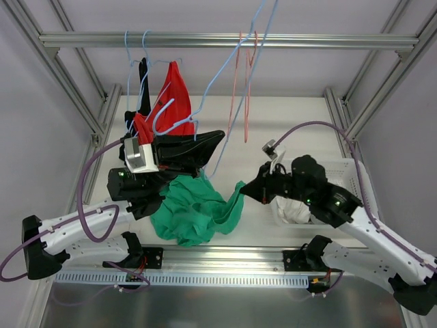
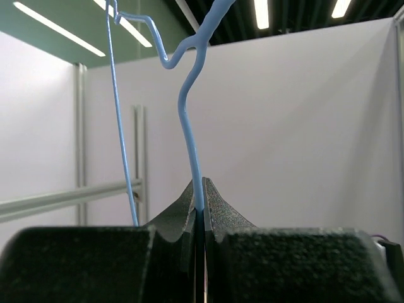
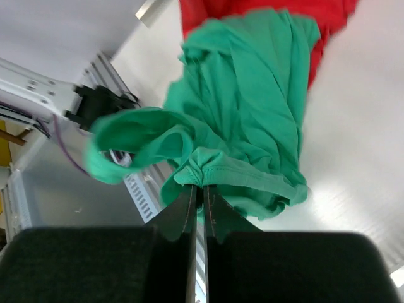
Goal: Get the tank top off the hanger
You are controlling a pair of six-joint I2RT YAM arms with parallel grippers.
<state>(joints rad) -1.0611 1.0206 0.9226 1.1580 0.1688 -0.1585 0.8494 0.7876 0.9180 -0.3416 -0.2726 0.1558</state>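
Green crumpled tank top (image 1: 194, 208) slumps near centre, seemingly mostly off the thin blue wire hanger (image 2: 187, 129) that the left gripper (image 2: 201, 189) pinches, while the right gripper (image 3: 201, 192) pinches the cloth's edge, freeing unfinished.

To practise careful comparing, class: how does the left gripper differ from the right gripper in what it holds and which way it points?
The left gripper pinches the thin wire of a blue hanger; the right gripper pinches a bunched fold of the green top. The left gripper points up, toward the ceiling lights; the right gripper points mostly sideways, to the left, tilted a little down. Both are shut on what they hold.
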